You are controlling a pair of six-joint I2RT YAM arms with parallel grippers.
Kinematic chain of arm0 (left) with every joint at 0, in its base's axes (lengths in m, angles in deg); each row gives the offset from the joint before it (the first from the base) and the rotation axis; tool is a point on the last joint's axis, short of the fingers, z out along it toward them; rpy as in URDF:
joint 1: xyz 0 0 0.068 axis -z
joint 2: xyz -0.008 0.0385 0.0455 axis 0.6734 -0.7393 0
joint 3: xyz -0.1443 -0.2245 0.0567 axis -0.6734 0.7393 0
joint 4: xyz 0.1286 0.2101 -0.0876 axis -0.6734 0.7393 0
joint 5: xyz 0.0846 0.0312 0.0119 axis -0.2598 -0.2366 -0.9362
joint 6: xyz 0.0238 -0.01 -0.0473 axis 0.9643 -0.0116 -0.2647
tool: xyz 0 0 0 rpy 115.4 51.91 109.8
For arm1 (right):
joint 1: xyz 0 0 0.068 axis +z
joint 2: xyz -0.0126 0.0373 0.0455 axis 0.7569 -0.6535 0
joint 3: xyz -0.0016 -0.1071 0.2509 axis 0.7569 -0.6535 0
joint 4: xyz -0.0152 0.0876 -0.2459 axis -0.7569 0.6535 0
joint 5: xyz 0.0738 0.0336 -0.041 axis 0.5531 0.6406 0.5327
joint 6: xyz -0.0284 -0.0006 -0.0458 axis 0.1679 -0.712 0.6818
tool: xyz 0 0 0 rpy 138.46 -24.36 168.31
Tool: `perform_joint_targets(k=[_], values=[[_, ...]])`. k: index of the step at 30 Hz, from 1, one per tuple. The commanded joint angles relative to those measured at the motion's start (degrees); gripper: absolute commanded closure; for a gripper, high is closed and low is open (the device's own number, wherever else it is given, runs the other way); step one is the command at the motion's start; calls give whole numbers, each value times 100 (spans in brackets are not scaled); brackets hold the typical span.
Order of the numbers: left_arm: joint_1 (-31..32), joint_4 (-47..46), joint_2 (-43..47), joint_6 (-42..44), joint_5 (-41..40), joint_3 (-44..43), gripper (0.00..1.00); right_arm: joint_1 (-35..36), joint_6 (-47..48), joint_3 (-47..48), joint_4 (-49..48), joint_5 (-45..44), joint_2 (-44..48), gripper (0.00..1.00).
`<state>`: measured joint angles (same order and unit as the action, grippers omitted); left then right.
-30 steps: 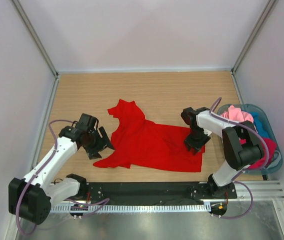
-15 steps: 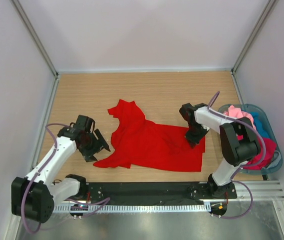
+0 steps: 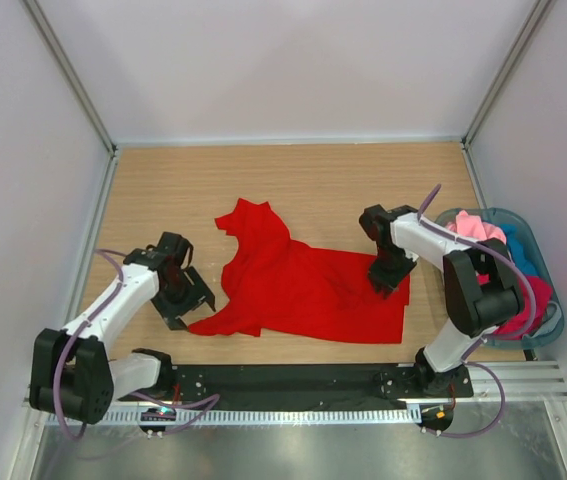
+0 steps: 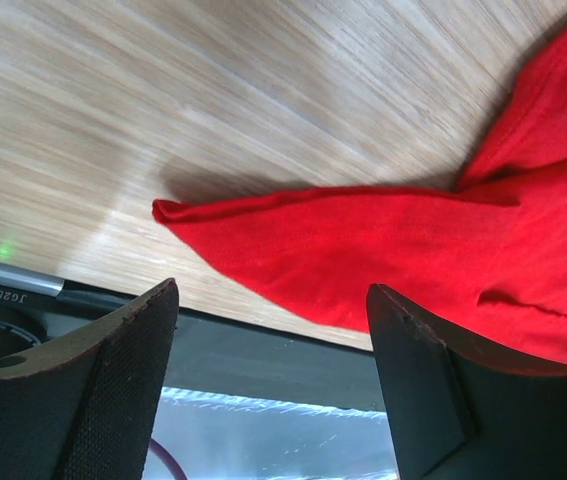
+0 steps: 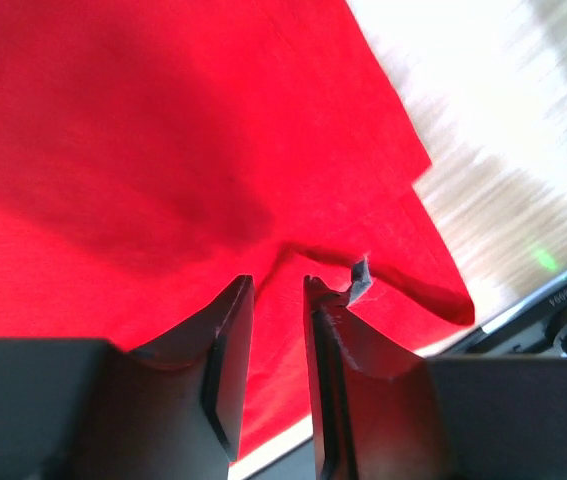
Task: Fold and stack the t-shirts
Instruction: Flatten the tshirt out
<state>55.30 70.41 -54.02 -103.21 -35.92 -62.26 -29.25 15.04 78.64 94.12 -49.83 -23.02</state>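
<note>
Observe: left gripper, open, has descended to the sleeve of the red t-shirt; right gripper, narrowed, possibly pinches cloth. Prepare spreading.

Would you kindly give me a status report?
Left tool open, empty, beside red t-shirt. Right tool barely open over it. Shirt crumpled, unfolded. Nothing obstructing.

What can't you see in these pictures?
- Top view: the right arm hides part of the basket; how many shirts it holds is unclear.
- Right wrist view: whether the right gripper pinches the red t-shirt is hidden by its own fingers.
- Left wrist view: the frame edge cuts off most of that shirt.
</note>
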Motion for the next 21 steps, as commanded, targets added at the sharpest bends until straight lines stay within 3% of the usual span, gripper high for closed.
perform_joint_targets(k=[1,7,16,19,21], values=[[-40,-259,-257,-89,23,-64,24,62,-122,-121,-44,242,15,65],[-40,-785,-390,-194,234,340,33,71,-166,-341,-254,110,-20,66],[-32,-847,-461,-247,85,419,46,71,-166,-525,-175,-48,-21,65],[-32,-953,-443,-265,33,445,58,71,-192,-534,-210,-92,-21,68],[-32,-979,-495,-247,24,437,73,71,-192,-552,-254,-109,-64,72]])
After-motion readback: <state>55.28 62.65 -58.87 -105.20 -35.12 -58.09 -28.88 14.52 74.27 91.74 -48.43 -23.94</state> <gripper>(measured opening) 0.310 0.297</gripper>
